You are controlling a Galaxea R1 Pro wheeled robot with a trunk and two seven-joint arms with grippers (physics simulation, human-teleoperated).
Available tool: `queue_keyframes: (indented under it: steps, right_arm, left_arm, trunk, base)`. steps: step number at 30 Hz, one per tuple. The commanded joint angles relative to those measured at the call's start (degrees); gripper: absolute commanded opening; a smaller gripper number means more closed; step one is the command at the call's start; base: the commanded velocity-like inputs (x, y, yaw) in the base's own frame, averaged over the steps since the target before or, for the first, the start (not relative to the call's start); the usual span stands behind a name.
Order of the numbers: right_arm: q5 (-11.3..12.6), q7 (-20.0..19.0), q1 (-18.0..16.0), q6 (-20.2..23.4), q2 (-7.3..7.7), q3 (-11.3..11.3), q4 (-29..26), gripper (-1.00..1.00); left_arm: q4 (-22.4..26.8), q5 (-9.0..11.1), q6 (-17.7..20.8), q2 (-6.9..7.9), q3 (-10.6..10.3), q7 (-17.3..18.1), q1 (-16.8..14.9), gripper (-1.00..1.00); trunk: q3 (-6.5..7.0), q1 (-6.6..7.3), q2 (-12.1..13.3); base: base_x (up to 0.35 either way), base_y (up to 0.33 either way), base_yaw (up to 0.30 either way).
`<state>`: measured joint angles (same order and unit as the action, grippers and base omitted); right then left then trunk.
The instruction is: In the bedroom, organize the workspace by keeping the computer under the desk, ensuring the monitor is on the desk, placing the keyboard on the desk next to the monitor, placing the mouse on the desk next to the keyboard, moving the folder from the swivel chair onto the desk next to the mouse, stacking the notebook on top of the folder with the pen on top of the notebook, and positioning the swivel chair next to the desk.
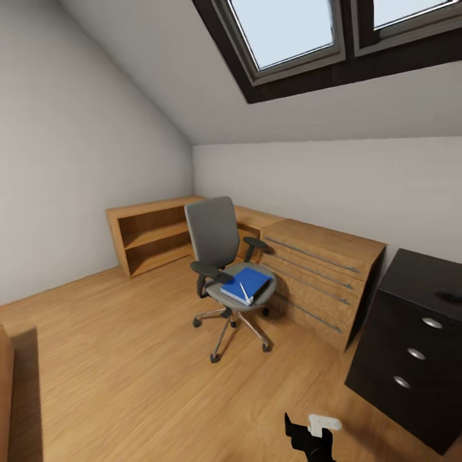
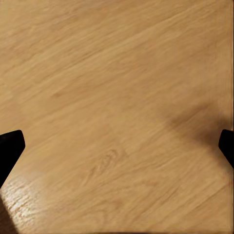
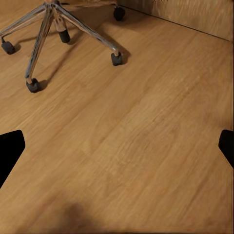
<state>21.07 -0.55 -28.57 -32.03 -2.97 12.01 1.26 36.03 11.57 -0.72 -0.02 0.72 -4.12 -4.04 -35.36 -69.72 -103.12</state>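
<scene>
Both claws spread wide and empty: left gripper [image 2: 117, 146] over bare oak floor [image 2: 97, 73], right gripper [image 3: 117, 146] over floor near the chrome base of the swivel chair [image 3: 53, 19]. Blue folder [image 1: 246, 284] flat on the chair seat toward its front edge, something thin and pale on top, too small to name. Black desk [image 1: 417, 282] by the right wall, beside the oak dresser [image 1: 321, 269]. Probably approaching for the folder step; next, closing on the chair and reaching for the seat.

I'm in an attic bedroom-office: skylight [image 1: 289, 32] at twelve o'clock, sloped walls, swivel chair [image 1: 224, 269], oak dresser [image 1: 321, 276].
</scene>
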Motion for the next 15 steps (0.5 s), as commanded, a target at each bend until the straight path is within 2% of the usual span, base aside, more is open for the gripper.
queue_keyframes:
  steps: [1,11,15]
  right_arm:
    - [0.6,-0.1,-0.1,-0.2,-0.14,0.5,0.1,1.0]
    - [0.6,-0.1,0.0,-0.2,-0.54,0.5,0.1,1.0]
    - [0.5,-0.1,0.5,-0.2,-1.37,0.5,0.1,1.0]
  left_arm:
    - [-0.1,0.4,-0.1,-0.03,0.0,-0.1,0.0,1.0]
    - [-0.7,0.4,-0.1,-0.15,-0.3,-0.1,0.0,1.0]
    - [-0.7,0.5,-0.2,-0.15,-0.3,-0.1,0.0,1.0]
  trunk:
    - [0.13,0.23,0.4]
    - [1.92,2.43,4.4]
    - [2.64,3.31,6.0]
  base:
    - [-0.008,0.0,-0.293]
    - [-0.001,0.0,-0.294]
    - [0.0,0.0,-0.294]
